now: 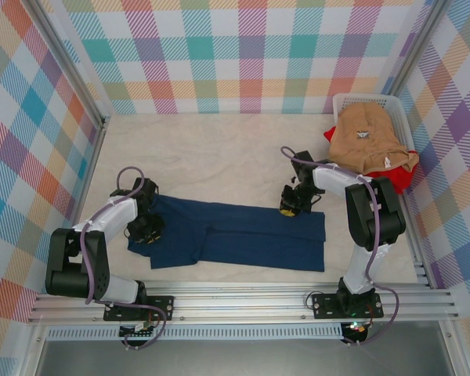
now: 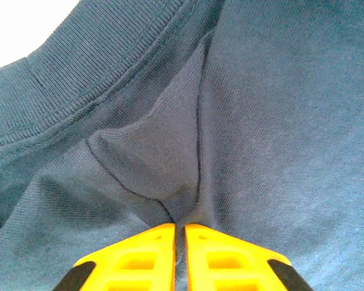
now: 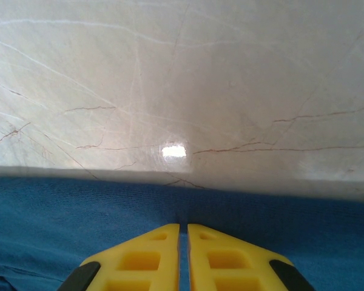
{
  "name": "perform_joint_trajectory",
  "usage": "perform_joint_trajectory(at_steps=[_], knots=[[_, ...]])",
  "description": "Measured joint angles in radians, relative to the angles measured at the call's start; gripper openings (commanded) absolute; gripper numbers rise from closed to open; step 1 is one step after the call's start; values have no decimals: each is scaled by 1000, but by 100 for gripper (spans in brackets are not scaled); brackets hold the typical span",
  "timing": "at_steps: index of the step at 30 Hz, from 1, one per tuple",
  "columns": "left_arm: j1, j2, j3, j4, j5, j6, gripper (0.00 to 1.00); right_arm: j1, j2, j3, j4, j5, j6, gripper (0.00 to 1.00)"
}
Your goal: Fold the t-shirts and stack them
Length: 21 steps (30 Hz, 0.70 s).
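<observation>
Status: the navy blue cloth t-shirt [image 1: 243, 239] lies flat on the pale marbled desk [image 1: 211, 157], long axis left to right, between the two arms and near the front edge. It reads as a narrowed strip rather than a full shirt outline, so I'd judge we're mid-fold with the crosswise fold next. At the shirt's left end, the left gripper [image 1: 147, 229] has its yellow fingers [image 2: 139, 254] pressed nearly together. A pucker of navy fabric is drawn up into the tips just below the ribbed collar [image 2: 109, 66], so it's pinching the shirt at the neck end. On the shirt's far long edge, a little way in from the right corner, the right gripper [image 1: 291, 205] is closed to a slit right over the line where blue cloth meets bare desk. Can't tell whether a layer of hem is trapped in there or it's only pressing down. One grip per end makes sense: it keeps the cloth taut so one end can be carried over the other without bunching. The tan soft t-shirt [image 1: 370, 141] is heaped in the white plastic laundry basket [image 1: 360, 99] at the far right. The bright red t-shirt [image 1: 399, 178] sits under it and spills over the near rim; both are unfolded. Risk: the left pinch is a small pucker and may catch only the top layer.
</observation>
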Motion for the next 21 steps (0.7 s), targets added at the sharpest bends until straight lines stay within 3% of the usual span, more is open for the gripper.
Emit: perform_joint_trajectory(at_steps=[5, 21], knots=[[0, 0, 0, 0, 6, 2, 0, 0, 0, 0, 0, 0, 0, 12], [-1, -43, 113, -53, -57, -30, 0, 0, 0, 0, 0, 0, 0, 11]])
